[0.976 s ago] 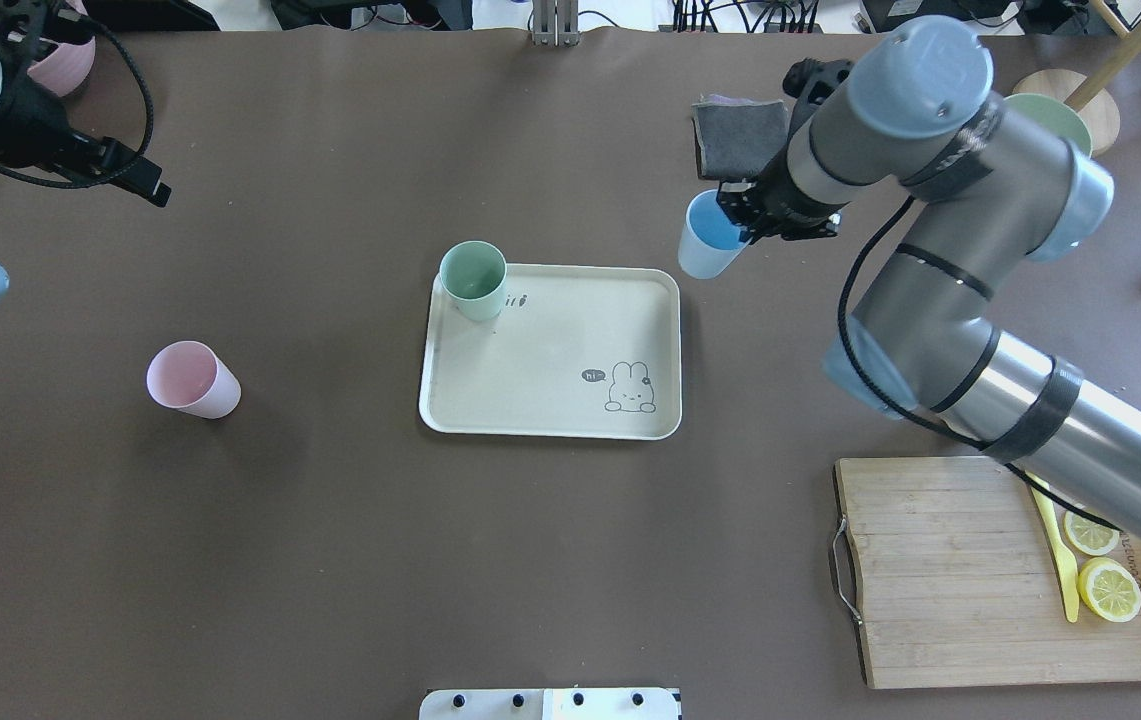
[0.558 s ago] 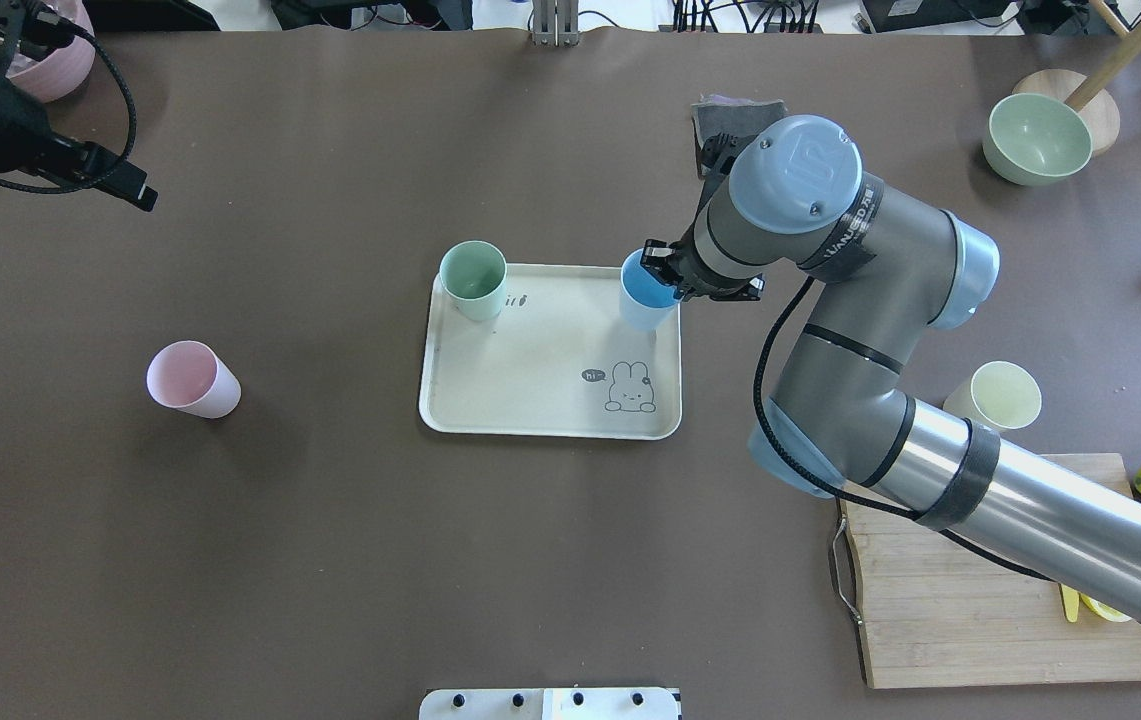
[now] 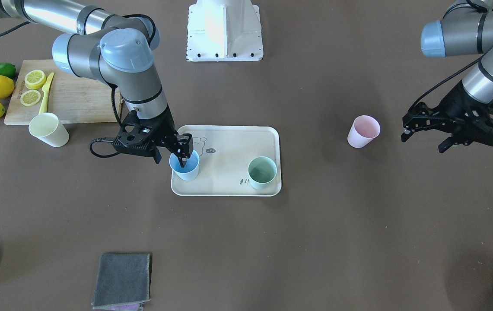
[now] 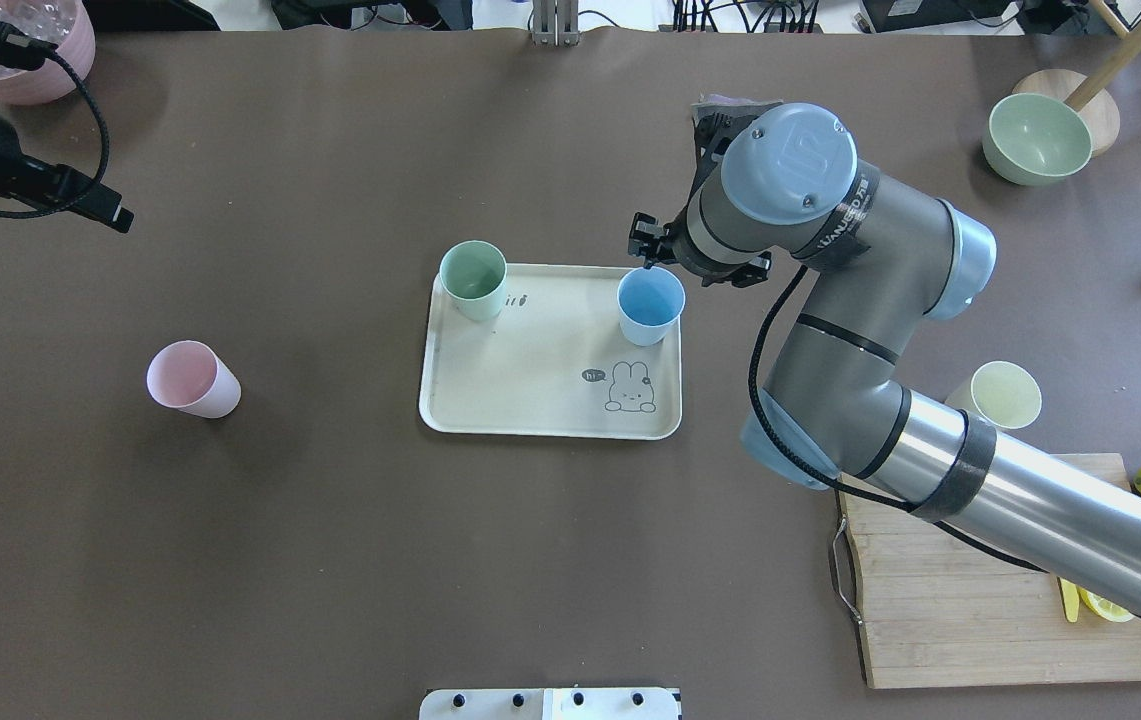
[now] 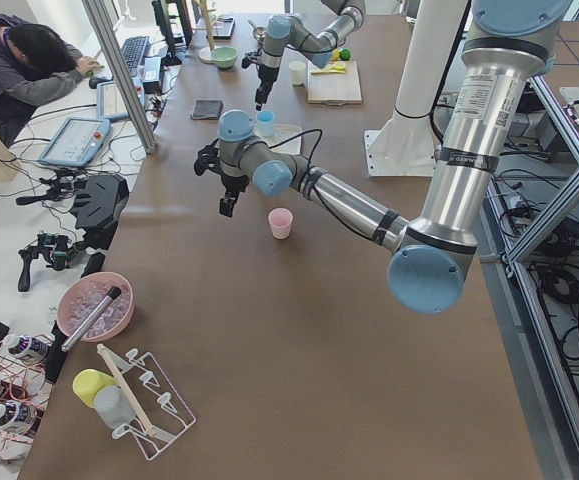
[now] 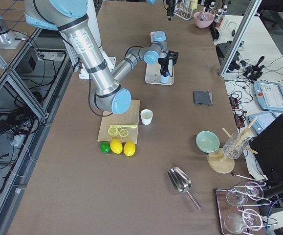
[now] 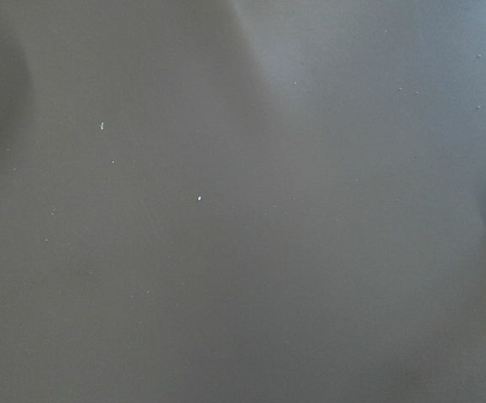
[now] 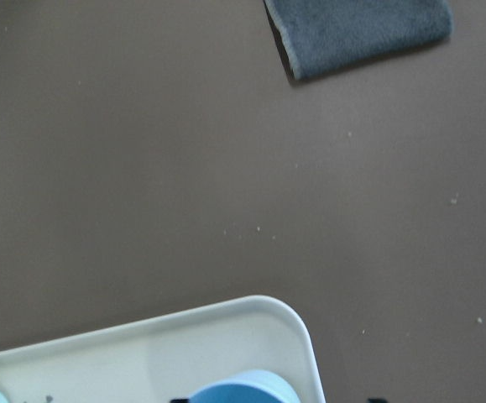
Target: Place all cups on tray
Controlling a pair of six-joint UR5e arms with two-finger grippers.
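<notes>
- The blue cup (image 3: 184, 169) is stood on the tray (image 3: 229, 147), its rim straddled by the wide right end effector (image 3: 171, 159).
- The left end effector (image 3: 423, 139) is spread wide near the pink cup (image 3: 363, 131).

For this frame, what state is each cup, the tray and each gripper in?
blue cup: upright on the tray
mint green cup: upright on the tray
pink cup: upright, off the tray
yellow cup: upright, off the tray
tray: flat, holding two cups
right gripper: open at the blue cup's rim
left gripper: open, empty
</notes>
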